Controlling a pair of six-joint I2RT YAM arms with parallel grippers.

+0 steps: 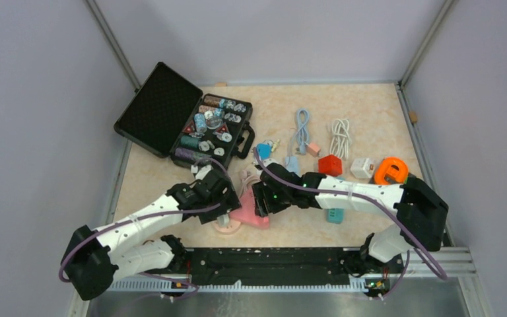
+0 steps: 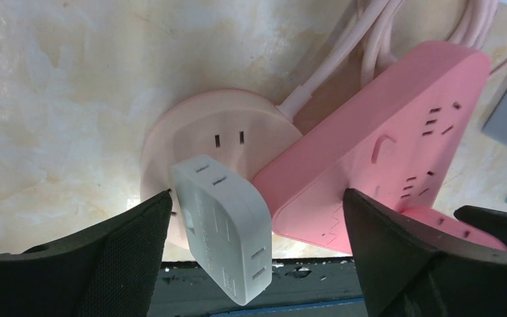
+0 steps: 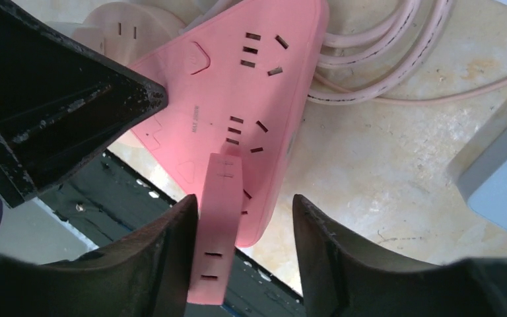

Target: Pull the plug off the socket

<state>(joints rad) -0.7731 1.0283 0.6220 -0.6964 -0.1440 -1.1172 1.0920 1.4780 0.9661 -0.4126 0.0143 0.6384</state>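
A pink plug [image 3: 219, 224] stands upright in a pink triangular socket strip [image 3: 237, 86]. My right gripper [image 3: 244, 198] straddles it, open. Its left finger touches the plug's side and its right finger [image 3: 330, 244] stands apart. Beside it, a white plug [image 2: 221, 221] sits in a round pale-pink socket [image 2: 198, 132]. My left gripper [image 2: 257, 195] is wide open around this white plug, with neither pad touching. From above, the left gripper [image 1: 223, 210] and the right gripper [image 1: 259, 201] meet over the pink strip [image 1: 249, 214] near the table's front edge.
An open black case [image 1: 171, 119] of small parts lies at the back left. A red cube [image 1: 330, 164], a white cube [image 1: 362, 167], an orange ring [image 1: 391, 170], coiled cables [image 1: 340, 135] and a teal block [image 1: 335, 215] lie to the right. The black rail [image 1: 270, 257] borders the front.
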